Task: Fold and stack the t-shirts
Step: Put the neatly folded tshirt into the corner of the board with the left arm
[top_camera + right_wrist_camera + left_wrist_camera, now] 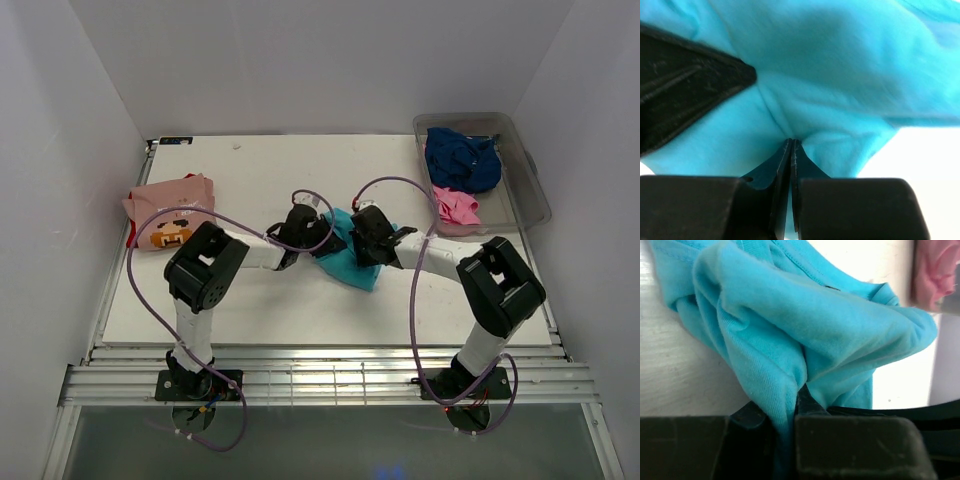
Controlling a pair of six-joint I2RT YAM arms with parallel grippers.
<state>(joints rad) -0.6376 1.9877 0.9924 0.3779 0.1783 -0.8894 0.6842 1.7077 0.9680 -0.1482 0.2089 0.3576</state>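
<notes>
Turquoise tee [350, 265] sits bunched in the middle of the bench [260, 310], between your two arms. Your left jaws are pinched on a fold at its left side. Your right jaws are closed tight on a fold at its right side. Salmon-pink tee [170, 203] lies at the far left edge. Navy tee [462, 158] and bright pink tee [457, 206] sit in the clear tub [535, 185], far right.
</notes>
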